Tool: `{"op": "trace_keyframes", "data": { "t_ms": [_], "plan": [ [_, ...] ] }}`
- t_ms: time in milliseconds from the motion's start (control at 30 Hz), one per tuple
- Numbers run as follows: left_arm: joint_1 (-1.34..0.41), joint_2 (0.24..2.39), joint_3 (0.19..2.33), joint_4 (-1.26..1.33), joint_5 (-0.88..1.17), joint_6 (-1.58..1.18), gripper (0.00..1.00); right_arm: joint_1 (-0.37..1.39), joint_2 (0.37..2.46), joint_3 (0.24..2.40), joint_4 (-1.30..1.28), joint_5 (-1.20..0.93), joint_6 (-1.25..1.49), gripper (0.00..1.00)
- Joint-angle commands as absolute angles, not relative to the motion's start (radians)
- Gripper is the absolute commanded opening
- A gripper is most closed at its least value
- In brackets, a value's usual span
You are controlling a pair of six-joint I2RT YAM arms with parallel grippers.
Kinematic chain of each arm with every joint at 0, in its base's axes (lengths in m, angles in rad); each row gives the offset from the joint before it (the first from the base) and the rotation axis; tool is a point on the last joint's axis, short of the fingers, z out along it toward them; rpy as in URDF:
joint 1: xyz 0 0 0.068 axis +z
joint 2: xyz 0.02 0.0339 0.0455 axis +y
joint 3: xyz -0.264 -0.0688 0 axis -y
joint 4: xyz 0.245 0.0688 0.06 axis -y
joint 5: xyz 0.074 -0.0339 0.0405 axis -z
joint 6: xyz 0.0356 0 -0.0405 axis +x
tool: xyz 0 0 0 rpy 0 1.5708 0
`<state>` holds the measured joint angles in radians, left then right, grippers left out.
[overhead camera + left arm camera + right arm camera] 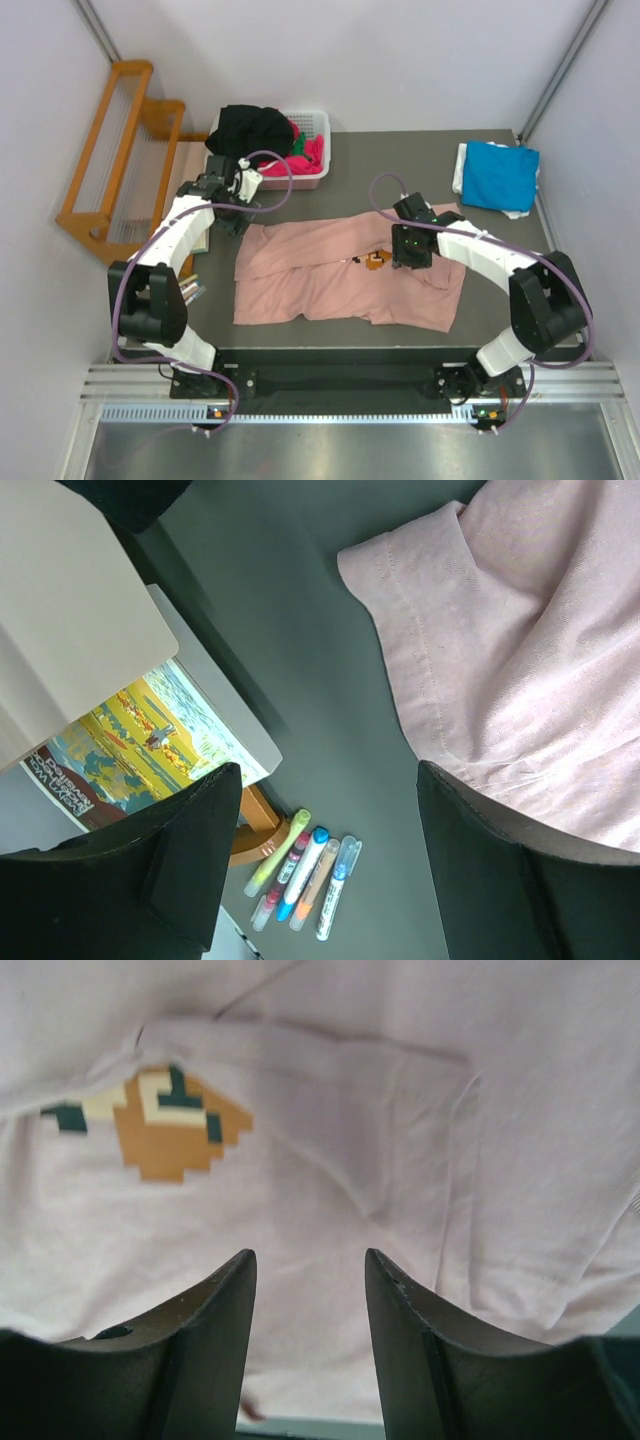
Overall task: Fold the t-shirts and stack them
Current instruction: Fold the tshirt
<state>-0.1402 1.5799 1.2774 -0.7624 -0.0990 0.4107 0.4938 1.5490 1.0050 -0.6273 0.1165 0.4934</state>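
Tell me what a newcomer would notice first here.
A dusty pink t-shirt sprawls across the middle of the table, its small orange print near the right end effector. A bright blue shirt lies folded at the far right corner; a white basket heaped with black and magenta clothes sits far left.

White slatted basket (326, 145) sits at the far edge of my dark grey desk (400, 160), toward the left corner. Off the left edge there's an orange wooden rack (105, 150) by the wall. Closer in, a box with a bright yellow-and-blue picture (150, 740) — and some coloured markers (305, 880) lying side by side next to it.
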Motion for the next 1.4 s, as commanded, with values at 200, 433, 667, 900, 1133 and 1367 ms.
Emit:
{"op": "trace_keyframes", "data": {
  "t_ms": [200, 433, 667, 900, 1133, 1367],
  "plan": [
    [-0.141, 1.569, 1.272, -0.742, -0.106, 0.397, 0.75, 0.416, 1.541, 1.066, -0.627, 0.183, 0.471, 0.48],
    [-0.141, 1.555, 1.243, -0.732, -0.123, 0.413, 0.75, 0.302, 1.664, 1.123, -0.577, 0.238, 0.471, 0.45],
    [-0.141, 1.554, 1.247, -0.732, -0.120, 0.414, 0.75, 0.293, 1.701, 1.103, -0.551, 0.245, 0.462, 0.45],
    [-0.141, 1.552, 1.236, -0.729, -0.118, 0.416, 0.75, 0.221, 1.694, 1.134, -0.548, 0.232, 0.465, 0.43],
    [-0.141, 1.548, 1.235, -0.727, -0.115, 0.416, 0.75, 0.186, 1.715, 1.140, -0.541, 0.196, 0.466, 0.41],
    [-0.141, 1.549, 1.242, -0.727, -0.118, 0.417, 0.75, 0.204, 1.713, 1.126, -0.535, 0.189, 0.463, 0.39]
  ]
}}
